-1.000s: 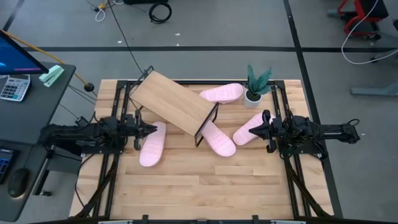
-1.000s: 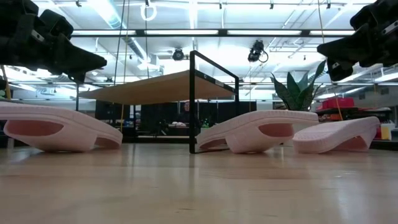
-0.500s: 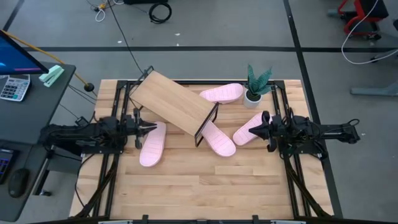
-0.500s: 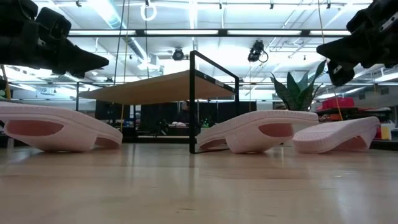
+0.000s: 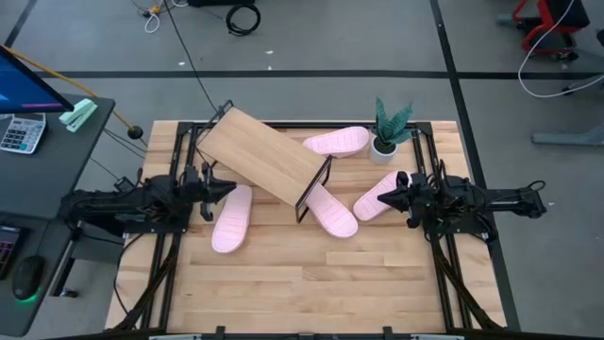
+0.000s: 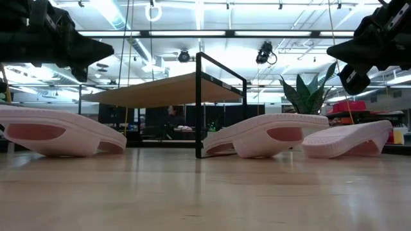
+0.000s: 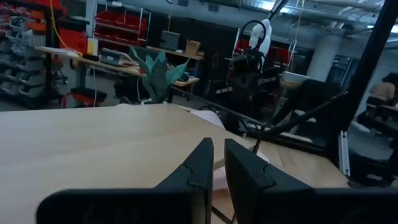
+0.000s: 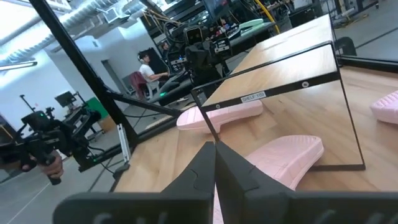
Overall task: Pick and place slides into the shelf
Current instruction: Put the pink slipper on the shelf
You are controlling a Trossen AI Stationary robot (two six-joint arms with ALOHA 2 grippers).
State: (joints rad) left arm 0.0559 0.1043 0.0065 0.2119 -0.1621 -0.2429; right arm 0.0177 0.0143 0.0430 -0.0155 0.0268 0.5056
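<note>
Four pale pink slides lie sole-up on the slatted table: one at the left [image 5: 231,217], one under the shelf's right end [image 5: 330,210], one to the right [image 5: 380,196], one at the far edge [image 5: 335,142]. The shelf [image 5: 264,156] stands slantwise on its black wire end frames [image 6: 221,106]. My left gripper [image 5: 229,188] hovers slightly open above the left slide's far end [image 6: 58,131]. My right gripper [image 5: 387,195] hovers shut above the right slide [image 6: 350,138], pointing at the shelf [image 8: 280,118].
A small potted plant [image 5: 387,132] stands at the far right of the table, close to the far slide and the right slide. Bare slatted wood [image 5: 311,283] stretches along the table's near half. A side desk with a calculator [image 5: 19,132] sits off the left edge.
My left gripper has risen a little and drifted slightly toward the far edge, still above the left slide. My right gripper has stayed in place over the right slide. The slides and the shelf have stayed put.
</note>
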